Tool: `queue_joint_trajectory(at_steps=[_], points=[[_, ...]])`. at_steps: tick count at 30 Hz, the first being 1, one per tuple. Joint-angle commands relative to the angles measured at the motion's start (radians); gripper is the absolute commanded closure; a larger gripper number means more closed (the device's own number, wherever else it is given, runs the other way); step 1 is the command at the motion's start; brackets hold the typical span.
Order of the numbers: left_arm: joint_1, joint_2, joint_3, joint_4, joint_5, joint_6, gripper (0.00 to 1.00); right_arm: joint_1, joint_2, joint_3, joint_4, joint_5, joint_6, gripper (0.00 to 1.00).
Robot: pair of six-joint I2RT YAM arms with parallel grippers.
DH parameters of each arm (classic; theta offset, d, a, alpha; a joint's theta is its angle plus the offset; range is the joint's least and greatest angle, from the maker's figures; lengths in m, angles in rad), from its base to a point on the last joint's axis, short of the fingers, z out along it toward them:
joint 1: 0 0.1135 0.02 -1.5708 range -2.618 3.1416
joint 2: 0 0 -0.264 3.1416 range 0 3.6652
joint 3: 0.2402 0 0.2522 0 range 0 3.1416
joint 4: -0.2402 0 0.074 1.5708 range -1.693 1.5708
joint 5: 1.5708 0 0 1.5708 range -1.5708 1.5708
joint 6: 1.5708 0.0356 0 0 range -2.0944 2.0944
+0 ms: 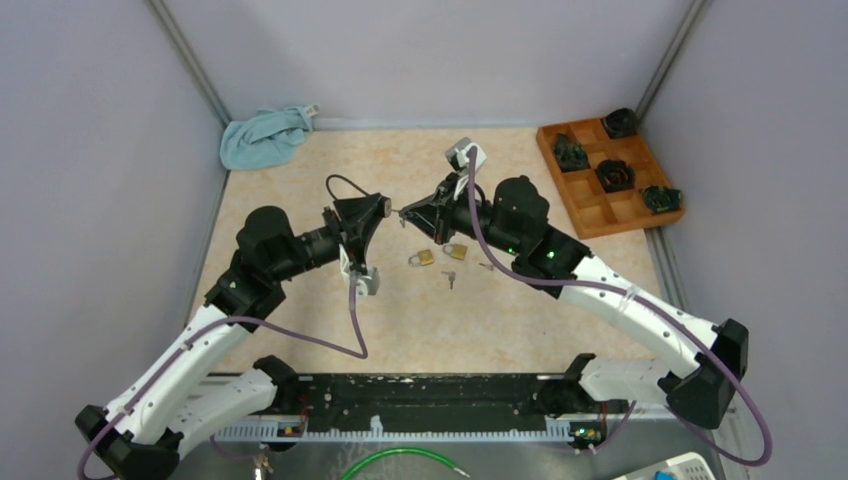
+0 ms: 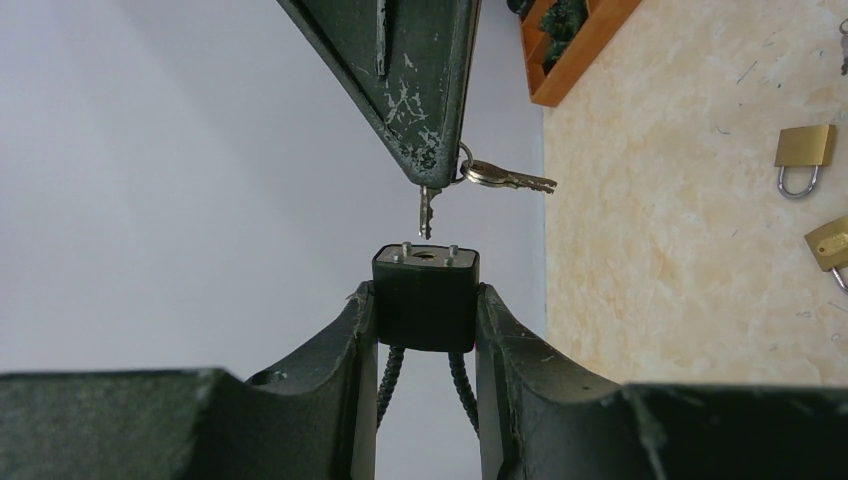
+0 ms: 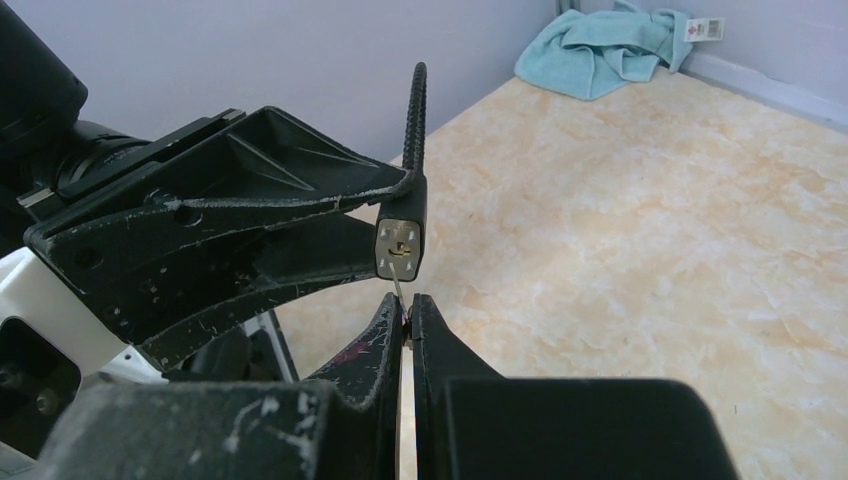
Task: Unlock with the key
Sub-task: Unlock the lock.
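Pinching the key [image 3: 399, 280] by its head with both fingers closed tight on it, the right gripper [image 3: 405, 310] points the blade at the padlock [image 3: 402, 245]. The tip sits just short of the keyhole [image 2: 425, 255]. The left gripper [image 1: 383, 206], partly closed, clamps the black padlock by its sides in mid-air. The keyed face is turned toward the key and the shackle [image 3: 418, 110] runs back between the fingers. In the right wrist view the blade looks slightly slanted to that face. If so, a straight push would likely jam the tip on the rim of the keyhole, or swivel the key in its narrow pinch. A hard push could also slide the padlock back between the left fingers, since only its flanks are held. A spare key [image 2: 505, 178] dangles on the ring beside the right fingertips and could catch on the padlock when the key turns. Two brass padlocks [image 2: 803, 150] lie on the table [image 2: 680, 250] below, close together.
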Motion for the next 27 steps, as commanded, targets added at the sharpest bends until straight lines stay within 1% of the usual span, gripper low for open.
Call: queue_joint_trajectory(at_steps=[1,27], points=[[-0.007,-0.016,-0.002,0.047,-0.005,0.019,1.0,0.01,0.003,0.058,0.065,0.007,0.007,1.0],[-0.015,-0.017,0.01,0.042,-0.012,0.02,1.0,0.009,0.026,0.035,0.086,0.024,0.009,1.0]])
